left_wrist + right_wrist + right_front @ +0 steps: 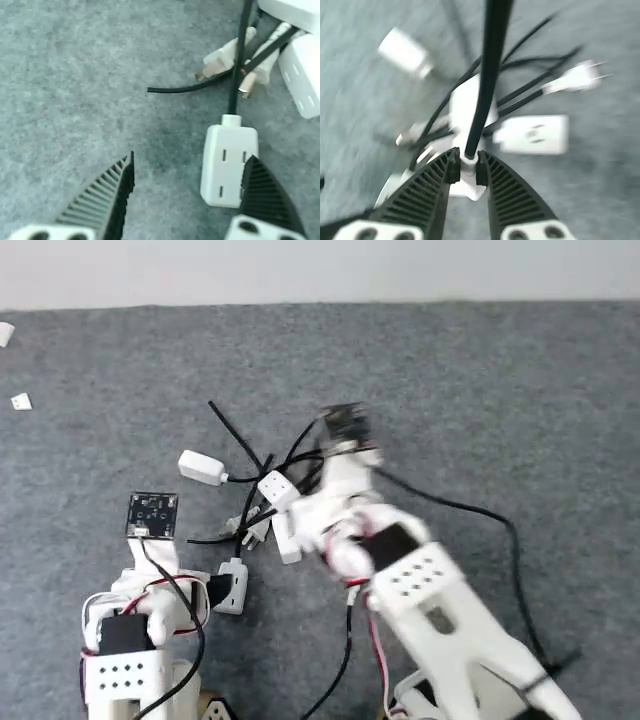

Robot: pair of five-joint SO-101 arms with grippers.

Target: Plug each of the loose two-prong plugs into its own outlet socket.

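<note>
My right gripper was clamped on a white cord end; my left gripper gaped beside a socket, which I judged it should pin before mating.

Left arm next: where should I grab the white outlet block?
I'd pinch the outlet block across its long side walls, coming down from above. It lies flat, slots up, black cord leaving its far end; the left gripper is open.

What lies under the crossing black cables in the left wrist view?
A first plug and a second plug, both white, lie under the black cables; their prongs show. The cables hide a strip of each body.
</note>
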